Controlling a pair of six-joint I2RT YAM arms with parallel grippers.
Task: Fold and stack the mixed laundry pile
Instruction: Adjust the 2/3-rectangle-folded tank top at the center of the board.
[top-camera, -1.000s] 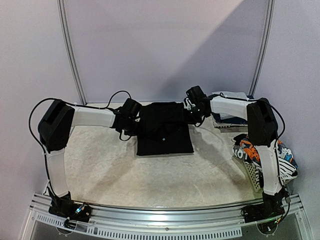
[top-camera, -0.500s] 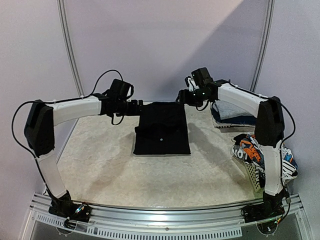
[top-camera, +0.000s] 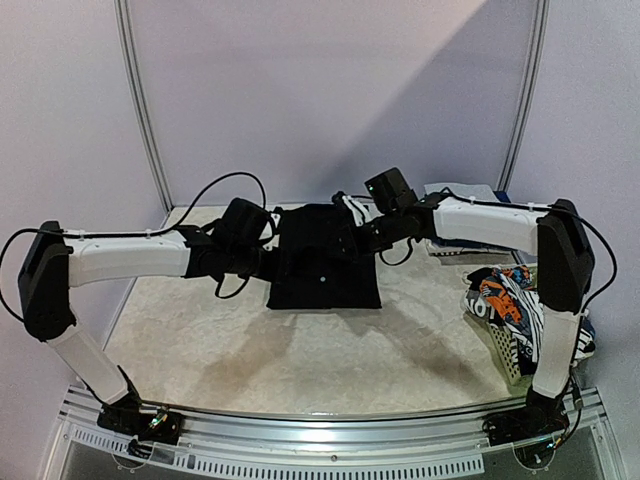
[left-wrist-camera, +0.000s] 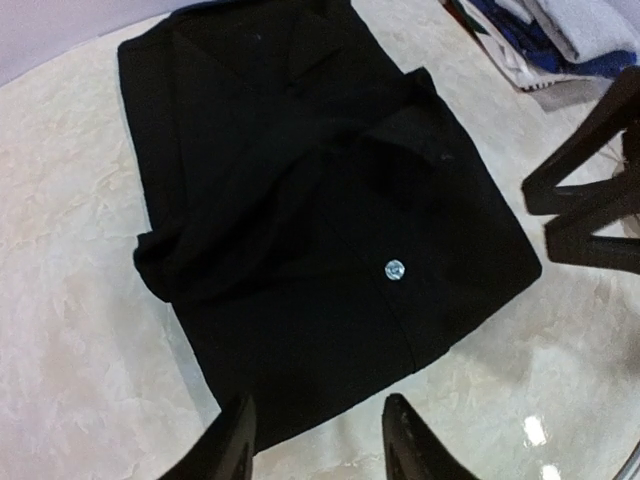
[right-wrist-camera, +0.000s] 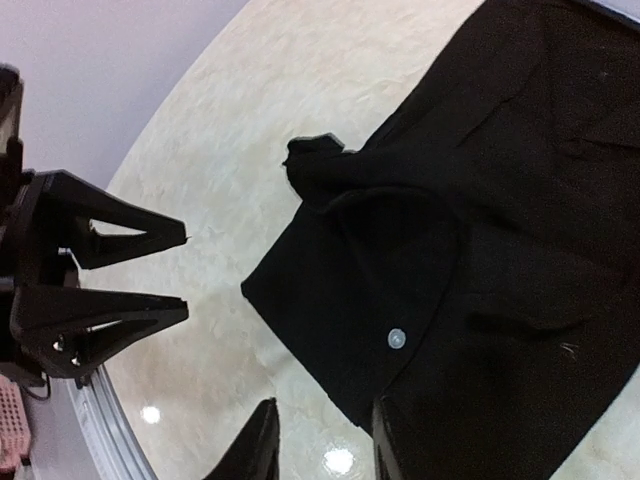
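A black garment (top-camera: 325, 262) lies folded into a rough rectangle at the back middle of the table, a small white button (left-wrist-camera: 394, 268) on top. My left gripper (top-camera: 272, 262) hovers at its left edge, open, with nothing between its fingers (left-wrist-camera: 236, 440). From the right, my right gripper (top-camera: 352, 238) reaches over the garment's upper right part, also open and empty. In the right wrist view the black garment (right-wrist-camera: 480, 250) fills the right side, and the right gripper (right-wrist-camera: 322, 448) hangs over its corner. More of the laundry pile, orange-black-white printed pieces (top-camera: 500, 300), hangs from the basket.
A stack of folded grey and navy pieces (top-camera: 470, 191) sits at the back right, partly behind the right arm. At the right edge stands a white lattice basket (top-camera: 510, 348). The beige table top (top-camera: 300, 350) runs to a metal rail at the front.
A second ago both grippers were at the garment's far corners; they rose. Now both arms have come inward over the cloth, jaws narrower than half a second ago.
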